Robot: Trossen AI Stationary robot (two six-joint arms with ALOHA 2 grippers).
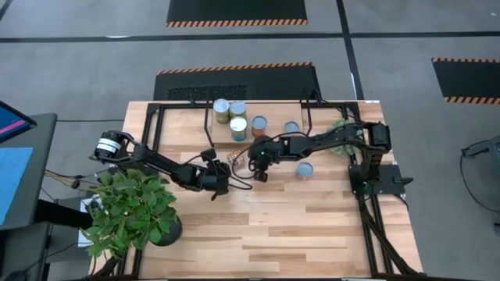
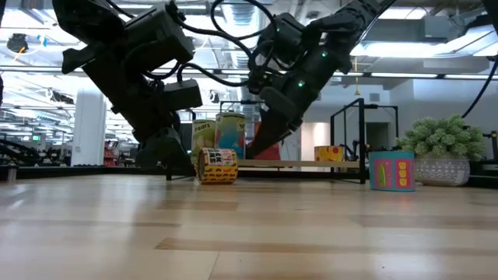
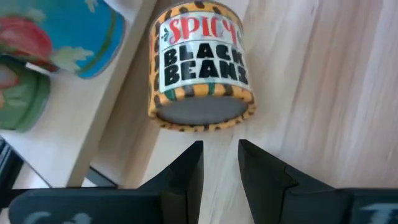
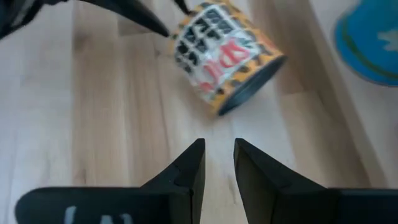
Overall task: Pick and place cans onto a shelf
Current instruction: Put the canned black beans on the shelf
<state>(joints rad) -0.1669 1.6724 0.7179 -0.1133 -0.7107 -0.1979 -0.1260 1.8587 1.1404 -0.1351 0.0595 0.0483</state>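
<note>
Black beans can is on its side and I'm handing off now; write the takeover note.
Left gripper: empty, fingers a little apart, aimed at the black beans can.
Right gripper: empty, same can ahead.
That can lies tipped on the table beside the shelf.
Done: about four cans stand on the shelf, one being the green can.
Left: the tipped can and the blue can, perhaps one more behind.

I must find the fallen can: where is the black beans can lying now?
In the high view the black beans can lies on its side on the table, just before the shelf, between the left gripper and right gripper.
</note>
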